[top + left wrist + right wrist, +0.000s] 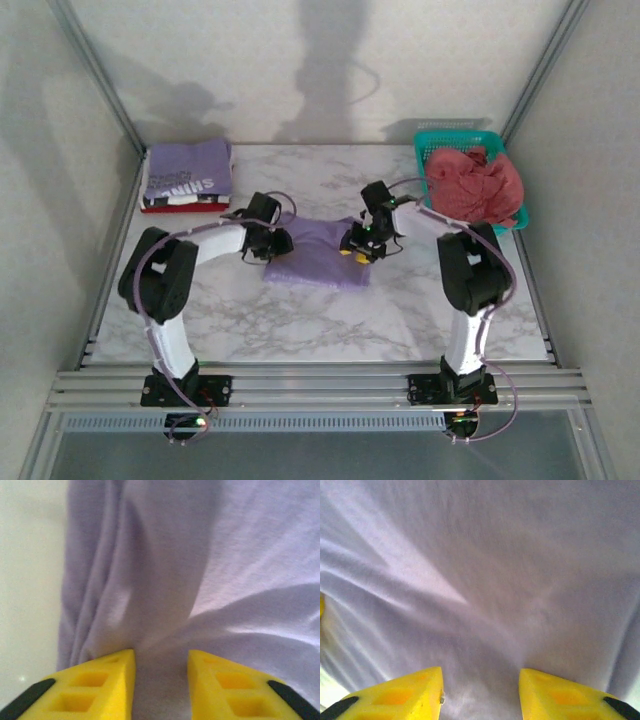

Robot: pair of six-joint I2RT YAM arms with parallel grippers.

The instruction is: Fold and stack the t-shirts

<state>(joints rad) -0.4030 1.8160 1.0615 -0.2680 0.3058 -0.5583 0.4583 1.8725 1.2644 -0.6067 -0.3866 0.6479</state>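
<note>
Slippage is your risk: left gripper (161,656) and right gripper (480,674) sit half-open over lavender t-shirt (318,258); whether they pinch, unclear.

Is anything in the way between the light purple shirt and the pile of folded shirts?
Nothing loose. Bare marble table lies between the lavender t-shirt and the folded stack; just the left gripper sits on that side.

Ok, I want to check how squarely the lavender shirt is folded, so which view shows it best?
The top external view: the whole lavender shirt lies as a folded rectangle on the marble table. The left wrist view gives a close-up of its bunched edge beside the table; the right wrist view, cloth with faint creases.
</note>
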